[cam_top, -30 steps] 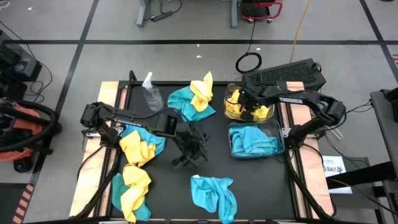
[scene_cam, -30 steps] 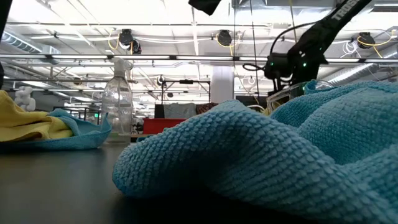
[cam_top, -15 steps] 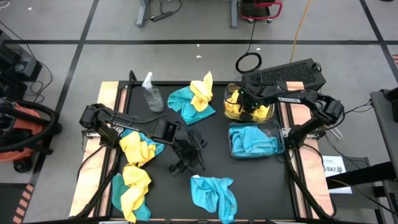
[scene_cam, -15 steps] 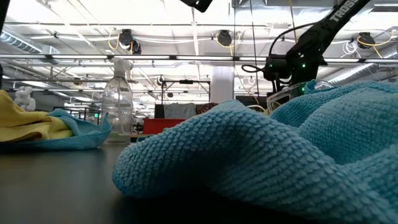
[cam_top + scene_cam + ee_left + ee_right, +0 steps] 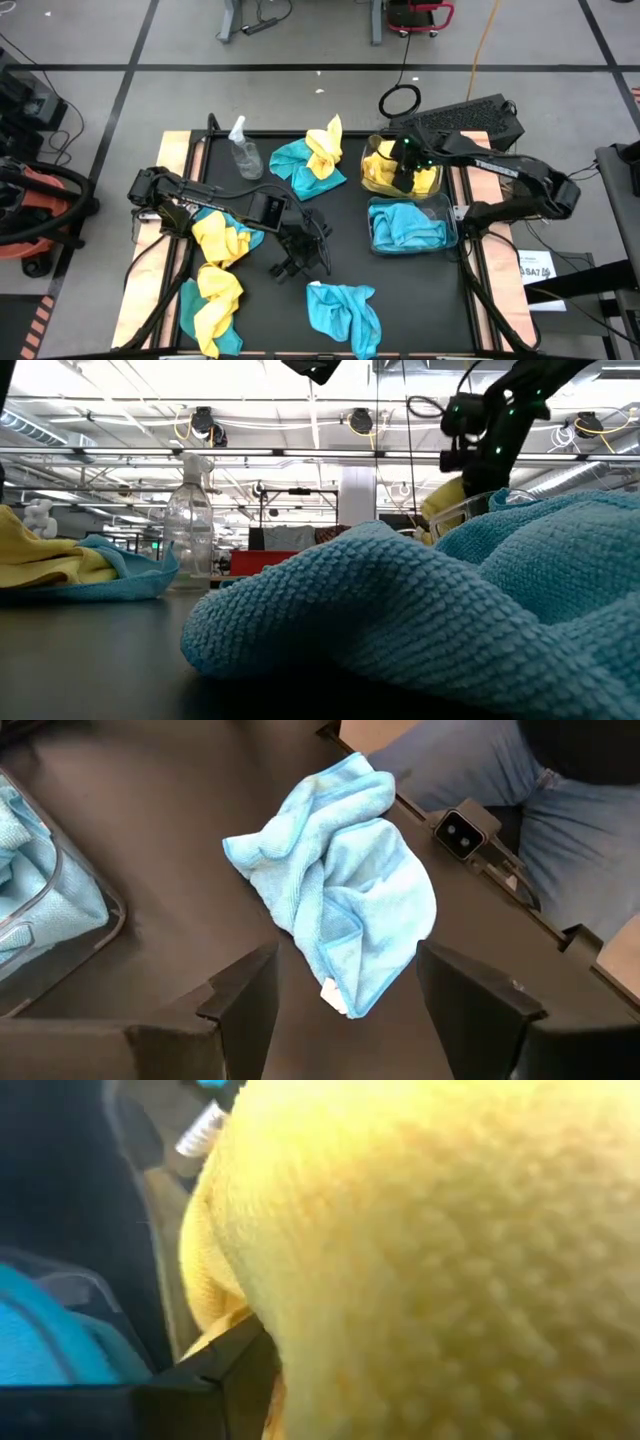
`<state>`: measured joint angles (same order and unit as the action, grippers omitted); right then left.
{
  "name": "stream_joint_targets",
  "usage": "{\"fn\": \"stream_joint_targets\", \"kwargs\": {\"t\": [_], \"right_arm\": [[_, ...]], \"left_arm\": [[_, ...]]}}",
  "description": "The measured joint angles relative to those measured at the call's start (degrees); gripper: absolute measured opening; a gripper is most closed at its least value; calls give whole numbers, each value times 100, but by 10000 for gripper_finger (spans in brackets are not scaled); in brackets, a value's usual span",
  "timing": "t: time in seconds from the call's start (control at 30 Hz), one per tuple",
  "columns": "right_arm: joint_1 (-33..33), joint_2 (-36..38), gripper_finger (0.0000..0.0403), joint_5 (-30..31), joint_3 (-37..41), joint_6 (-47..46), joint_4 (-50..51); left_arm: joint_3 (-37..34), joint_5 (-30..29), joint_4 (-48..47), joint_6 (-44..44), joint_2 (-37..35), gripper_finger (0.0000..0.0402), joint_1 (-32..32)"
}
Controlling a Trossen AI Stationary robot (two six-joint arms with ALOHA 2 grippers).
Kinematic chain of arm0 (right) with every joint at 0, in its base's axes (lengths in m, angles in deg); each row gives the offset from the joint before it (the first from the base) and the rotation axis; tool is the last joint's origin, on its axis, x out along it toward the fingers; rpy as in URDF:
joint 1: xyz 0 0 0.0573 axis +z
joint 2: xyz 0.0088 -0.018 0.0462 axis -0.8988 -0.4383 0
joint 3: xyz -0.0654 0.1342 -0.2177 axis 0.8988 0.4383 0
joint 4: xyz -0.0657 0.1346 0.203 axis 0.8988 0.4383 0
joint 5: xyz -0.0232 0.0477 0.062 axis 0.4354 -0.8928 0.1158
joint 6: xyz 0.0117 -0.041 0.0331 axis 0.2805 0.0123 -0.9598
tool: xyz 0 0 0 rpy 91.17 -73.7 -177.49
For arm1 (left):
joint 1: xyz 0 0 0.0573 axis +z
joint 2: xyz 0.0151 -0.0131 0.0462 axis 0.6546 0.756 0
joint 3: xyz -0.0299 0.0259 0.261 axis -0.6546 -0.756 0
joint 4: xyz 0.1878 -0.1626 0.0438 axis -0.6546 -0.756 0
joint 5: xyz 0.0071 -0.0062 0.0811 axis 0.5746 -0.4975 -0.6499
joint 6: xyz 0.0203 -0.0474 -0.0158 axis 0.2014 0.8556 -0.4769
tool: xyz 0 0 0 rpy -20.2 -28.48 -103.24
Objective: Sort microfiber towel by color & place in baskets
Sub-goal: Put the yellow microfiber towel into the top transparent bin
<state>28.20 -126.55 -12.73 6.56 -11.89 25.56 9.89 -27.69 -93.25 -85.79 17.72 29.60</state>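
Nearby: spray bottle (image 5: 243, 152) upright | mixed towel pile (image 5: 312, 160) beside yellow-filled basket (image 5: 372, 150)

The worktop (image 5: 330, 215) is matte black with pale wood strips down both sides. Bright yellow towels (image 5: 385, 165) fill the far clear basket (image 5: 368, 147); teal blue towels (image 5: 405, 225) fill the near clear basket (image 5: 450, 225). A lone teal towel (image 5: 345, 310) lies near the front edge. Mixed yellow-and-teal heaps (image 5: 215, 265) sit at the left, another mixed heap (image 5: 312, 160) at the far middle. The spray bottle (image 5: 243, 150) looks clear with a whitish top, as far as I can tell. Both arms are dark.
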Motion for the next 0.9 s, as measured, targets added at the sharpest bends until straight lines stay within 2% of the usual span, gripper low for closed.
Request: {"fn": "stream_joint_targets", "kwargs": {"t": [0.2, 0.5, 0.63, 0.8, 0.9], "right_arm": [[39, 456, 253, 25, -151, -96, 453], [35, 552, 240, 61, -242, -293, 1346], [34, 482, 206, 68, -242, -318, 1752], [34, 341, 129, 40, -242, -368, 2505], [28, 256, 88, -178, -242, -394, 3029]], "left_arm": [[0, -11, 2, -4, 0, 238, 0], [0, -15, 2, -7, 0, 238, 0], [0, -15, 4, -9, 0, 238, 0], [0, -15, 4, -9, 0, 238, 0], [0, -16, 4, -9, 0, 238, 0]]}}
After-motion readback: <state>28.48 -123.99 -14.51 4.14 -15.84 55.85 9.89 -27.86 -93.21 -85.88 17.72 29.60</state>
